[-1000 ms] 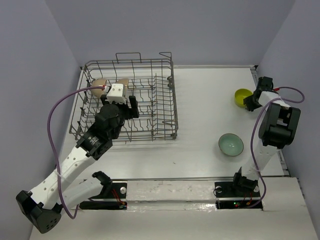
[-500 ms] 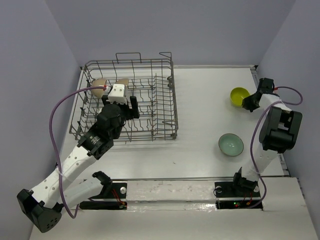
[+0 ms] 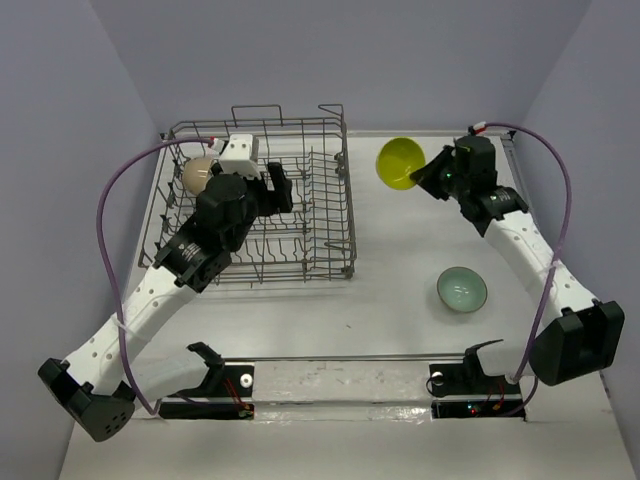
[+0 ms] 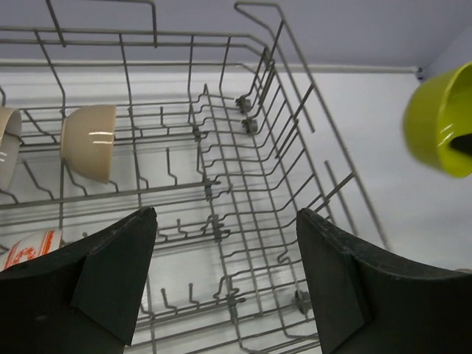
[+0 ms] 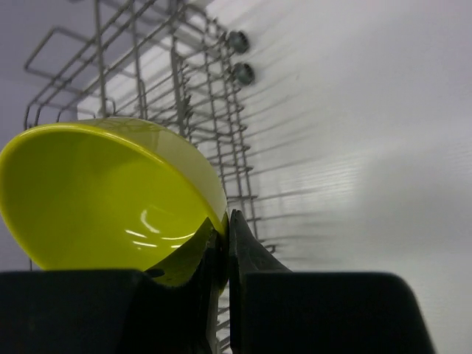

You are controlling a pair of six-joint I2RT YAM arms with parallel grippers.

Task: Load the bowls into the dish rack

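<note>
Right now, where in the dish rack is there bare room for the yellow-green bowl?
Free: the dish rack's right half, the tine rows along its right wall, holds nothing. The table between rack and celadon bowl is bare too. Crowded: the rack's left side, with cream bowls and the patterned bowl; the open left pincer hangs over the middle.

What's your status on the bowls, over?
Right pincer shut on yellow bowl, beside the rack. Left pincer open over rack. Green bowl on table.
</note>
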